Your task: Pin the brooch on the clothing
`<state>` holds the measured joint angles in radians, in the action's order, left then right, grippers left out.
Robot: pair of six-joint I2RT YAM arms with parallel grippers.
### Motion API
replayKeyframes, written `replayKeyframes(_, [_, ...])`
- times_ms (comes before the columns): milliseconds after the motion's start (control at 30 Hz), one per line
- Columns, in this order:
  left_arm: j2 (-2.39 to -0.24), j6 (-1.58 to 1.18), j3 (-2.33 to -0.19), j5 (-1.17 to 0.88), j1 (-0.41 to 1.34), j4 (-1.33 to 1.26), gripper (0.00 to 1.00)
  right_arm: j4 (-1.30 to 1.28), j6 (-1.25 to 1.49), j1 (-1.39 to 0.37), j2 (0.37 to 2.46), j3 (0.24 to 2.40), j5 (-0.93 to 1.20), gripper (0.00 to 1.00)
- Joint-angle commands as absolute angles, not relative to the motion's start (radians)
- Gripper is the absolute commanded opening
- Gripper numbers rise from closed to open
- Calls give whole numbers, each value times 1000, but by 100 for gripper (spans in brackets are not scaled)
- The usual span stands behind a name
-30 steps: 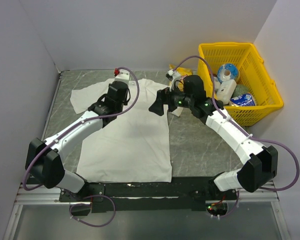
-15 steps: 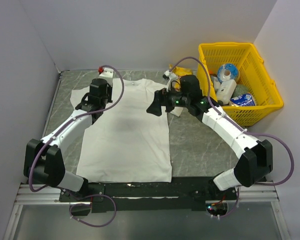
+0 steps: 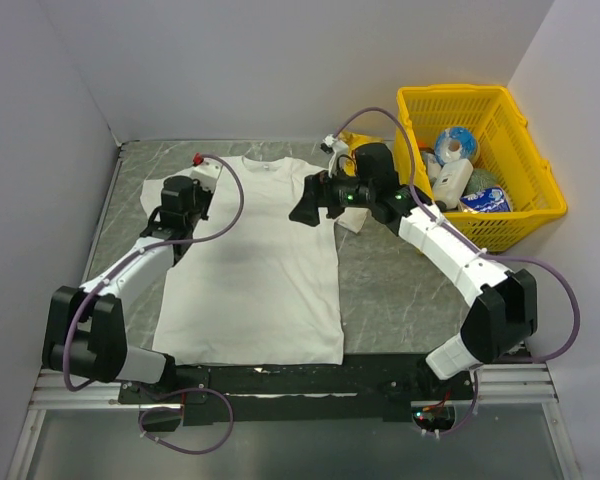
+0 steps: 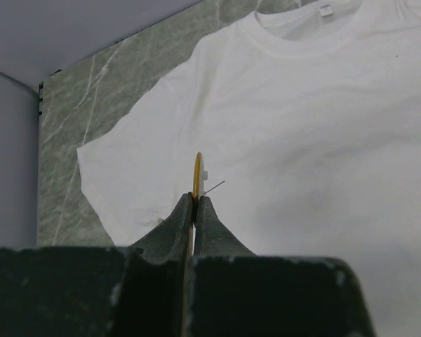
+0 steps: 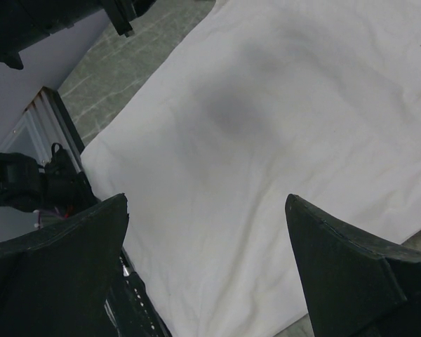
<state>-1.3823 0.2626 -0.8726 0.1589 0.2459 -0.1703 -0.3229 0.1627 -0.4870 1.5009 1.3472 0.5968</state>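
The left tool (image 4: 195,200) was pinched fully shut on the brooch (image 4: 197,172). It held the thin golden disc edge-on and upright above its fingertips, with a fine pin wire sticking out to one side. That hold looked chosen to leave the pin free to meet the cloth. Tool and brooch hung over the T-shirt (image 3: 260,270), above the sleeve and shoulder on the left arm's side, a little below the collar. How high above the cloth they were could not be told.

The shirt lay flat and smooth on the tabletop (image 3: 400,280), collar toward the far wall and hem toward the arm bases, which gave a broad, even surface for pinning. The right tool (image 5: 205,203) had its jaws spread as wide as they go and held nothing. It hovered over the shirt's other side near the chest, probably placed to press down or steady the fabric when the pin goes in.

The sleeve under the left tool ended close to the tabletop's left edge and the side wall, so there was little room to swing outward there. The open chest of the shirt between the two tools offered the most room. On the right, bare tabletop separated the shirt from the yellow basket (image 3: 450,92), which stood well apart behind the right arm.
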Motion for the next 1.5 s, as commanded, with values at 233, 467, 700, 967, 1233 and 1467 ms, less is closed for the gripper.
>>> replayKeyframes(233, [-1540, 393, -902, 187, 213, -305, 1, -314, 140, -477, 1525, 1379, 609, 100])
replayKeyframes(467, [-1661, 436, -972, 245, 213, -322, 1, -310, 147, -460, 1535, 1362, 620, 100])
replayKeyframes(700, [-1782, 520, -1012, 353, 241, -432, 1, -321, 164, -370, 1513, 1315, 615, 100])
replayKeyframes(967, [-1925, 638, -1106, 439, 273, -472, 1, -308, 176, -298, 1479, 1278, 626, 100])
replayKeyframes(1233, [-2016, 721, -1173, 500, 291, -485, 1, -334, 178, -279, 1499, 1287, 661, 100])
replayKeyframes(1467, [-2101, 778, -1213, 561, 319, -545, 1, -350, 178, -268, 1503, 1293, 660, 100])
